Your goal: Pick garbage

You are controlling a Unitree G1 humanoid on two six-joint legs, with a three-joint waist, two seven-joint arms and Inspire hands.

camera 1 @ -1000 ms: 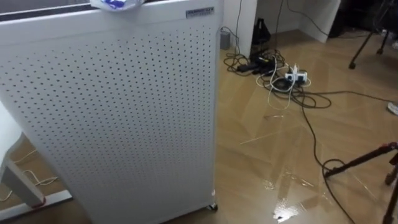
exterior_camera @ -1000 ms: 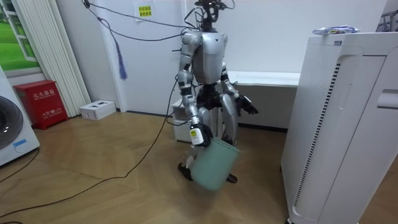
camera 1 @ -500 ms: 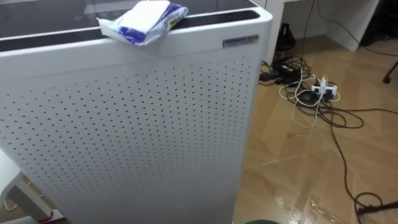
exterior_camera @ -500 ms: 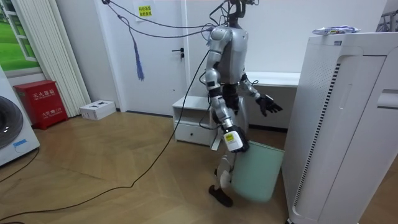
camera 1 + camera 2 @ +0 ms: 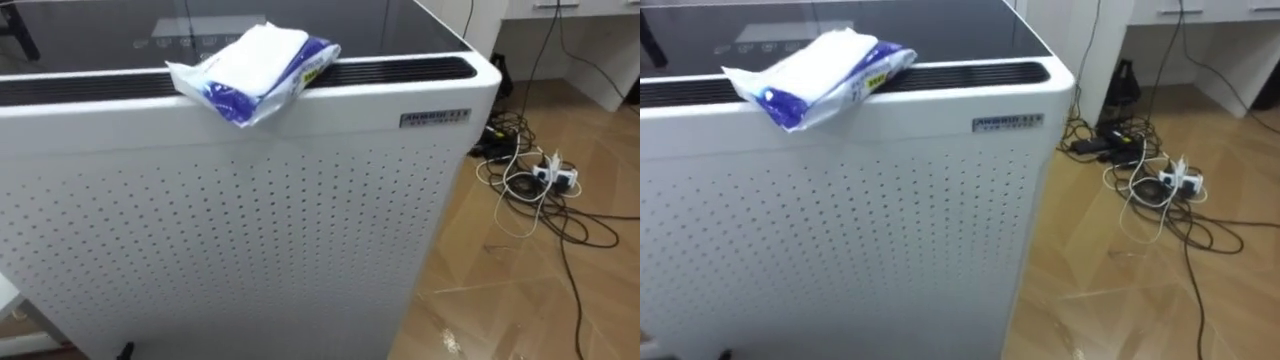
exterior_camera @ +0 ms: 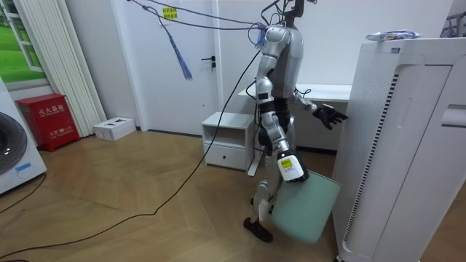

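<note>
I'm seeing the blue-and-white packet (image 5: 255, 72) lying atop the white purifier (image 5: 250, 250); right hand (image 6: 290, 168) is clutching the green bin (image 6: 307, 212), left hand (image 6: 329, 114) reaching out, fingers spread.

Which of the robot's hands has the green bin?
Its right hand, low by its leg, with the green bin hanging from it. The left hand is held up, open and empty, toward the tall white air purifier.

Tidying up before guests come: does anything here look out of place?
Yes: a crumpled white-and-blue plastic packet lies on top of the white air purifier, sticking out slightly over its front edge. It looks like litter left there.
</note>
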